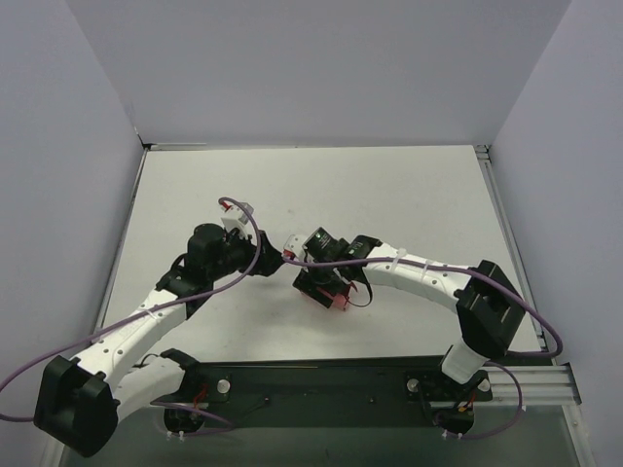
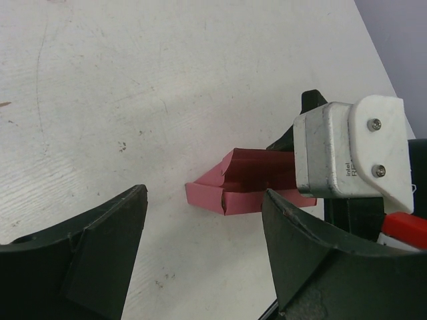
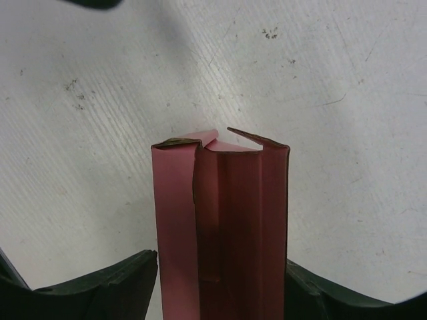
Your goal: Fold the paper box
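The pink-red paper box (image 3: 220, 220) is held above the white table (image 1: 389, 195), its long side walls folded up and its end flaps loose. It runs lengthwise between the fingers of my right gripper (image 3: 221, 267), whose jaws hold it with a fingertip (image 3: 133, 273) pressed against each wall. From above, the box (image 1: 336, 297) peeks out under the right gripper (image 1: 326, 284). My left gripper (image 2: 203, 200) is open and hovers just short of the box's near corner (image 2: 227, 197), nothing between its fingers. It sits left of the box (image 1: 274, 258).
The right wrist's silver camera housing (image 2: 347, 157) and a red cable (image 2: 403, 230) crowd the right side of the left wrist view. Grey walls enclose the table on three sides. A metal rail (image 1: 526, 384) runs along the near edge.
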`<state>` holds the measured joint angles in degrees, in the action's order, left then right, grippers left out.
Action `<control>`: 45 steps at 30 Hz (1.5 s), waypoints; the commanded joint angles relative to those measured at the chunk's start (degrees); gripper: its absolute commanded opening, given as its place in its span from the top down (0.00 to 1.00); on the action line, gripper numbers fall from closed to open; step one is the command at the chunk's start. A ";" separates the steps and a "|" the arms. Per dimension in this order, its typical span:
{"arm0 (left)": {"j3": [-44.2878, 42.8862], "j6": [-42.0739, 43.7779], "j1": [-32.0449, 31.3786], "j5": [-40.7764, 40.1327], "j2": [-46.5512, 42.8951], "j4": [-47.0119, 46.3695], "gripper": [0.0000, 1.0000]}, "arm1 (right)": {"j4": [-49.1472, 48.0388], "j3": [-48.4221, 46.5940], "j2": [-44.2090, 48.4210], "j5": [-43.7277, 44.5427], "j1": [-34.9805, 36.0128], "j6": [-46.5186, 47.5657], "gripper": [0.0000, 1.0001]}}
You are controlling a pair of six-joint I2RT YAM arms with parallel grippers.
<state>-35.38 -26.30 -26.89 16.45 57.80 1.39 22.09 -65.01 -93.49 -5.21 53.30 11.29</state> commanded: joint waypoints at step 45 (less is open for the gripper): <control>11.03 11.63 -11.86 -2.82 12.69 -36.10 0.54 | -7.15 8.24 7.98 -1.47 0.32 -1.97 0.74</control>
<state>-24.56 -14.81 -38.54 13.30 69.82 -30.55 14.96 -57.14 -87.61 -5.56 53.98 9.78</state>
